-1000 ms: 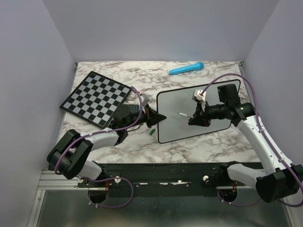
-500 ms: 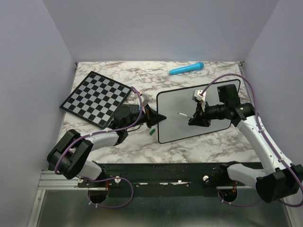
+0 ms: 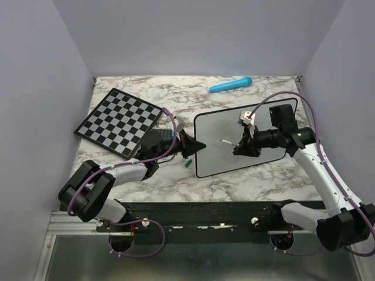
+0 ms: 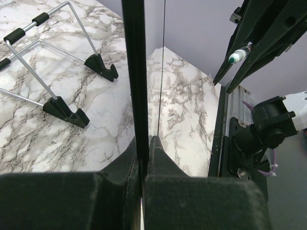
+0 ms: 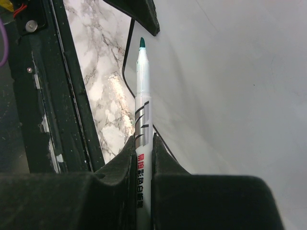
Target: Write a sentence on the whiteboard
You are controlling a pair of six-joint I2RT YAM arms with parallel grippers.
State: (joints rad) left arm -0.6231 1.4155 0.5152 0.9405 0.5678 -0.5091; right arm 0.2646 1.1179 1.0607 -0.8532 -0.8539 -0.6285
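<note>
Right wrist view is showing the right claw squeezing a marker just beside the whiteboard, whose edge the left claw is pinching. Pressing hard is risking the marker slipping and the whiteboard tipping.

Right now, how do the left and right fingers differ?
The left fingers are shut on the left edge of the black-framed white rectangular whiteboard; the right fingers are shut on a white green-tipped marker pen. Left sits beside the board, right over its face. Both are closed.

Marker in right claw, near whiteboard
</note>
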